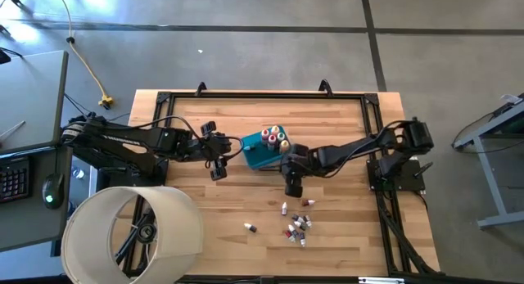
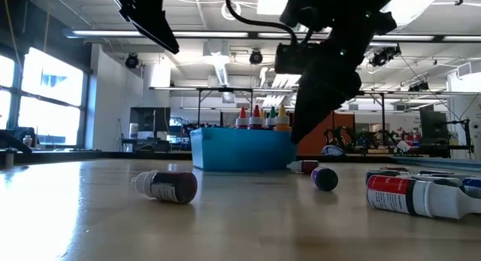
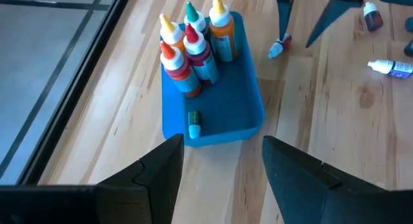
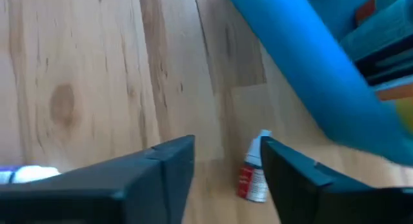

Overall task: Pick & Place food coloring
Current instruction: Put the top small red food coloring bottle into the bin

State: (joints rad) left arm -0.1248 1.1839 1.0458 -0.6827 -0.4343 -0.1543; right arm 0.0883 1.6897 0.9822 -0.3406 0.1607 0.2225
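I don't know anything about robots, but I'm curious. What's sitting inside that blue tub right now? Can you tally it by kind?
Inside the blue tub:
Squeeze bottles standing upright: 5
Small bottle lying flat: 1
Total: 6

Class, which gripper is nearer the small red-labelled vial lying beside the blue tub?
Right. The right gripper hangs just over the vial; the left gripper waits across the tub.
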